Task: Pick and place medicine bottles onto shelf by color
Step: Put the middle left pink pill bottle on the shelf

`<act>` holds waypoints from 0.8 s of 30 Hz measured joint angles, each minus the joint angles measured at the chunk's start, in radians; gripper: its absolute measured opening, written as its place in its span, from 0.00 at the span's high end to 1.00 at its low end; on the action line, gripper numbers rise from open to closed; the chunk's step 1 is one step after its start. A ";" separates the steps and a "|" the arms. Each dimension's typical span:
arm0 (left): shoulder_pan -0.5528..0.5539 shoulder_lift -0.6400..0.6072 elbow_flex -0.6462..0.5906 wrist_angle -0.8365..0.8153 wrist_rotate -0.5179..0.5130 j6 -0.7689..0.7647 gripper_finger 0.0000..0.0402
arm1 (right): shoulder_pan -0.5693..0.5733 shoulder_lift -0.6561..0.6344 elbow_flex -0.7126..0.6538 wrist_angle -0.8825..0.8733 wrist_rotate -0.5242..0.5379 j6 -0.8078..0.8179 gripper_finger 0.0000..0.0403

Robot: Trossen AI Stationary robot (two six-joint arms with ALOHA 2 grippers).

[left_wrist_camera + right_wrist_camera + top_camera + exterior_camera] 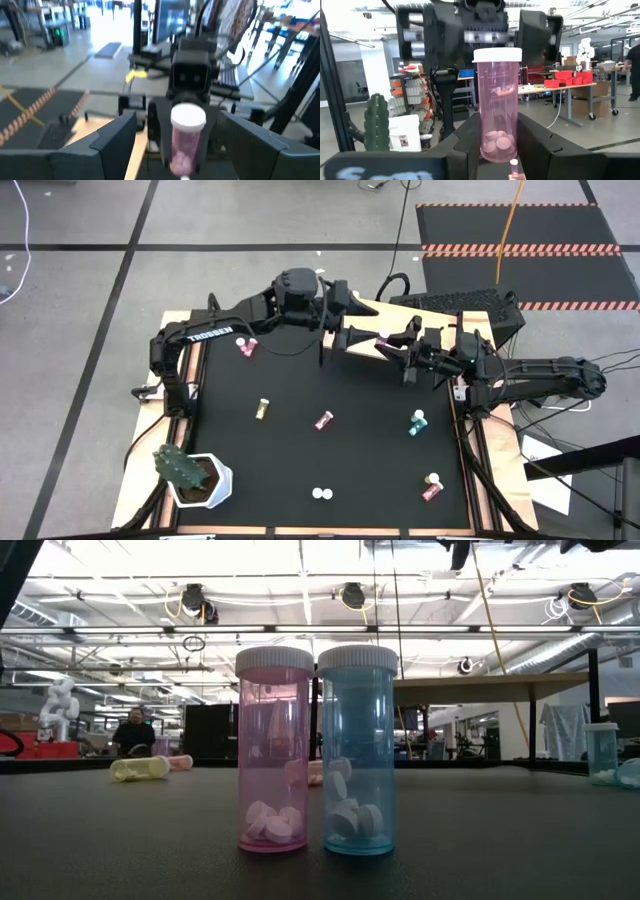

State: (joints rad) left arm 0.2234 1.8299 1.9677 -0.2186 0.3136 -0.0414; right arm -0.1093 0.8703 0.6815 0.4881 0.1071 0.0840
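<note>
The left arm stretches from the table's left edge across the far side, its wrist bent so the left gripper (350, 320) points toward the other arm over the shelf (372, 350), a pale wooden board at the far edge. Its fingers (112, 137) stand spread apart, one on each side of a pink medicine bottle (187, 135), with a gap between them and the bottle. The right arm reaches in high from the table's right edge, and the right gripper (392, 343) meets the left one head-on. Its fingers (470, 137) are closed against the lower sides of that same upright pink bottle, white cap on top, pills at the bottom.

On the black tabletop (300, 450) other bottles lie scattered: a pink one (246, 347) near the left arm, a yellow one (262, 409), a red one (324, 420), a teal one (416, 423) and another red one (431, 488) near the front right. A cactus (180, 468) in a white pot sits at the front left corner.
</note>
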 joint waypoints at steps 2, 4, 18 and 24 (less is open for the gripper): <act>-0.003 0.002 -0.008 0.050 0.000 -0.015 0.30 | 0.000 0.001 0.000 -0.011 -0.001 -0.008 0.75; -0.010 0.006 -0.014 0.064 0.001 -0.040 0.30 | 0.000 0.002 0.000 -0.018 -0.001 -0.016 0.75; -0.027 0.019 -0.113 0.118 -0.009 -0.093 0.30 | -0.001 0.001 0.000 -0.035 0.000 -0.070 0.75; -0.027 0.019 -0.119 0.126 -0.009 -0.085 0.31 | -0.001 0.001 0.000 -0.063 0.000 -0.070 0.75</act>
State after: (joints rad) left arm 0.1959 1.8484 1.8488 -0.0930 0.3049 -0.1264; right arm -0.1101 0.8715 0.6815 0.4248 0.1074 0.0139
